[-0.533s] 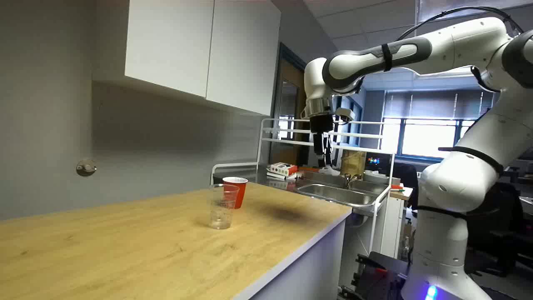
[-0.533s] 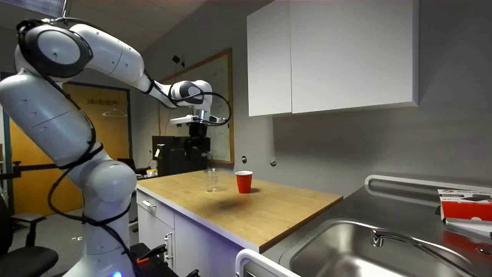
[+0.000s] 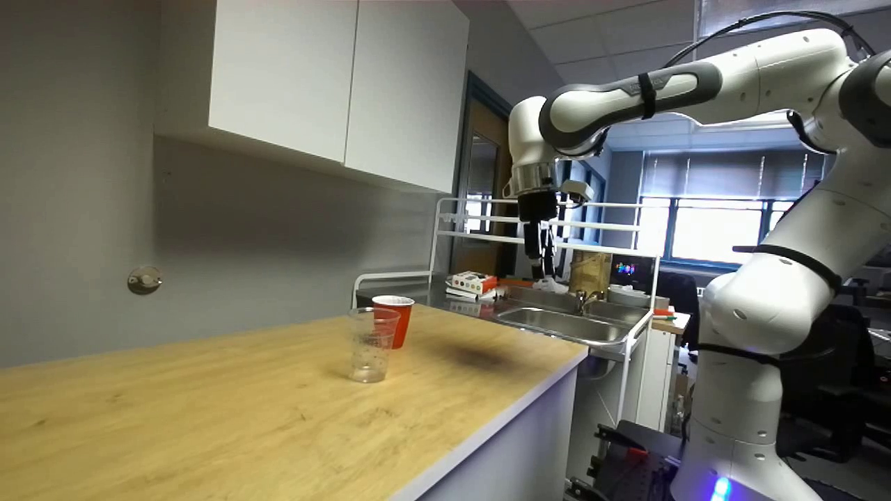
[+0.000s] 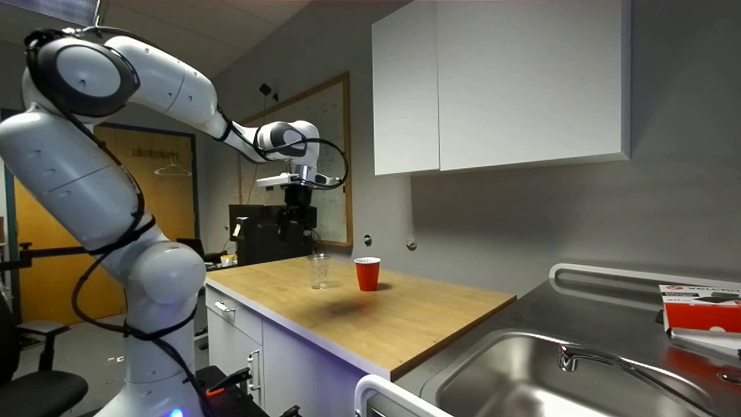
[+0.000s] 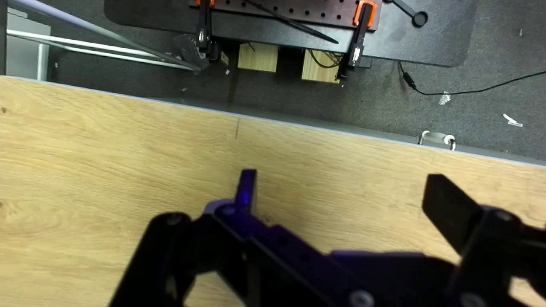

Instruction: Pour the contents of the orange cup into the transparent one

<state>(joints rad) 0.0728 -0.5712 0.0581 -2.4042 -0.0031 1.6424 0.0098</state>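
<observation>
The orange cup, red-orange with a pale rim, stands upright on the wooden counter in both exterior views [image 3: 404,324] [image 4: 367,275]. Its contents cannot be seen. The transparent cup stands upright beside it in both exterior views [image 3: 369,358] [image 4: 319,274]. In an exterior view it overlaps part of the orange cup. My gripper [image 5: 341,175] is open, with nothing between its fingers in the wrist view. It points down, well above the counter and apart from both cups, in both exterior views [image 3: 544,270] [image 4: 297,234]. Neither cup shows in the wrist view.
The wooden counter [image 3: 209,417] has a front edge towards the robot base. White wall cabinets [image 4: 503,87] hang above it. A sink [image 4: 521,370] with a faucet [image 4: 608,362] and a white rack [image 3: 630,362] stand at one end. A red-and-white box [image 4: 700,310] lies by the sink.
</observation>
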